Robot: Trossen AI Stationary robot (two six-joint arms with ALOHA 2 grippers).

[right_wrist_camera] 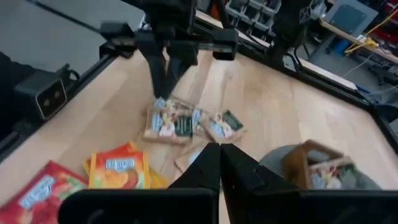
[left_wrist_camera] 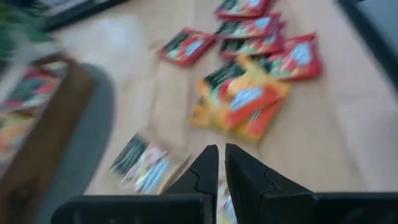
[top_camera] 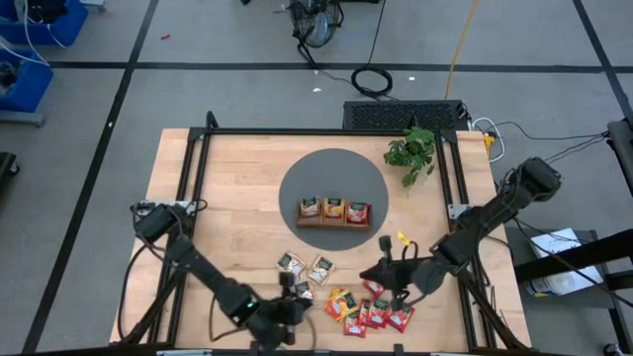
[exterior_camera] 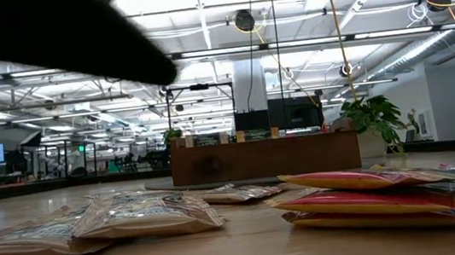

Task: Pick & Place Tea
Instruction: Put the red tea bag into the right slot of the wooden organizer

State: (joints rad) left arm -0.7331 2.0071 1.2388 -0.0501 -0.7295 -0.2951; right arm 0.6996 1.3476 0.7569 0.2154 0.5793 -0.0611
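Observation:
Tea sachets lie near the table's front edge: cream ones (top_camera: 290, 262) (top_camera: 320, 268), orange ones (top_camera: 341, 303) and red ones (top_camera: 386, 316). Three more stand in the brown wooden tray (top_camera: 334, 223) on the grey round mat. My left gripper (top_camera: 300, 294) (right_wrist_camera: 160, 96) is over the near cream sachet (right_wrist_camera: 171, 121), shut and empty. My right gripper (top_camera: 371, 274) (right_wrist_camera: 219, 146) hovers above the red and orange sachets, shut and empty. In the left wrist view, the orange sachets (left_wrist_camera: 242, 99) lie beyond my left gripper (left_wrist_camera: 221, 148). My left gripper holds nothing between its two fingers, which come slanting down from above. The cream sachet sits below the fingertips. It rests on the table.
A small green plant (top_camera: 410, 153) stands at the far right of the table. The black frame rails (top_camera: 198, 168) run along the table's left and right sides. Bare wood lies left of the mat (top_camera: 227, 218). The low view shows the sachets (exterior_camera: 364, 193) in front of the tray (exterior_camera: 265, 157).

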